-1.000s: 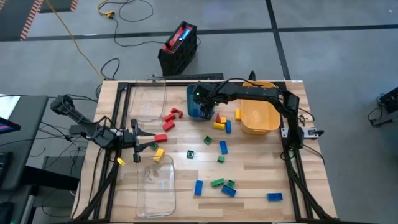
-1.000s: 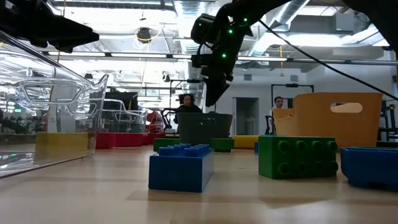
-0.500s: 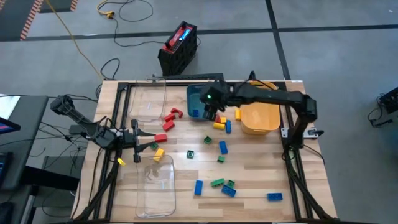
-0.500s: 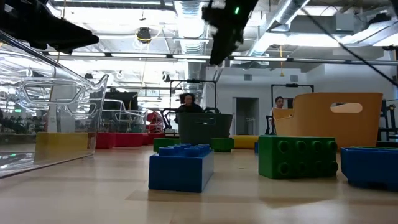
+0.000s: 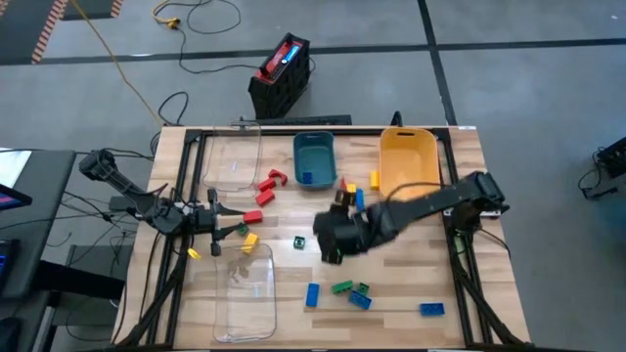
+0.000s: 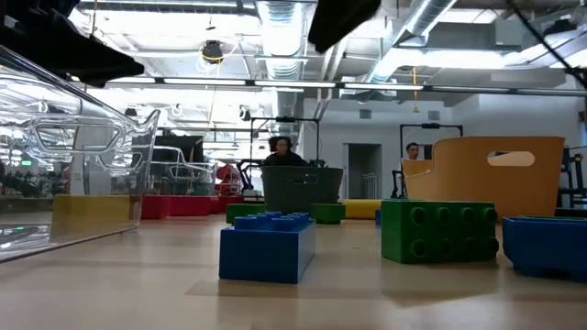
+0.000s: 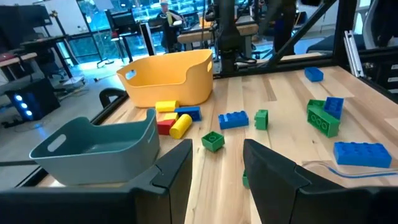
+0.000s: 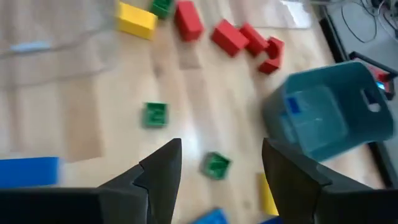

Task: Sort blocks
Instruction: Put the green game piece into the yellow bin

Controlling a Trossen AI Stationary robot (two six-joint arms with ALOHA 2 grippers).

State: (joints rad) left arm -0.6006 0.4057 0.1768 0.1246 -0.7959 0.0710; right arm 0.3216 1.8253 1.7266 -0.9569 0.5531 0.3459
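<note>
Right gripper [image 5: 331,238] has swung from the teal bin [image 5: 314,158] to mid-table above scattered blocks [image 5: 351,291], jaws spread, empty. Left gripper [image 5: 217,224] parked, jaws spread.

Wooden table [image 5: 411,279]: carries teal bin [image 5: 314,158], yellow bin [image 5: 407,159], two clear trays [image 5: 245,290] along the left side, and scattered blocks [image 5: 352,291] in red, yellow, green, blue.
</note>
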